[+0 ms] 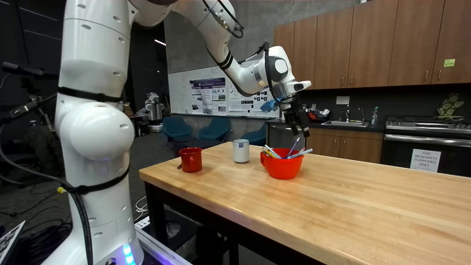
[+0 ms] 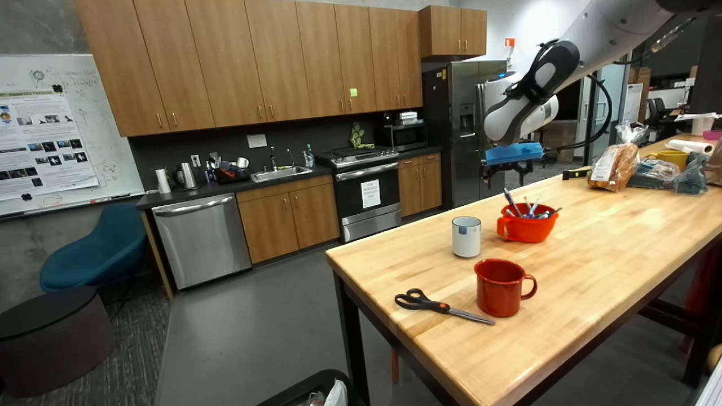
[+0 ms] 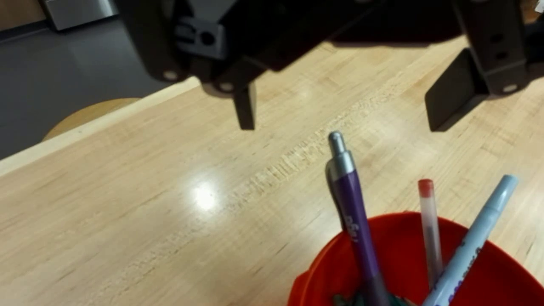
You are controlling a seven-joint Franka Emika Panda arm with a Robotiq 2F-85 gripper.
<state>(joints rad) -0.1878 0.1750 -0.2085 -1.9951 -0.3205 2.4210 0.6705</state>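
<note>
Pen (image 3: 356, 221) is nr spread claw (image 3: 342, 118), btm hidden in red bowl (image 1: 282, 170).

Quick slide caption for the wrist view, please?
Open tool above a purple pen leaning in a red bowl.

Purple pen (image 3: 357, 216): silver clicker end up, white lettering on the barrel, standing tilted in the red bowl (image 1: 283, 171), upper part well above the rim, lower end out of sight. Bowl sits upright on the desk (image 1: 349, 206), single side handle. Light-blue marker (image 3: 468, 246) with purple print leans out past the rim; translucent pen (image 3: 430, 225) with red cap sits between it and the purple one in the wrist view. In an exterior view, more pens (image 1: 272, 151) jut over the handle side.
</note>
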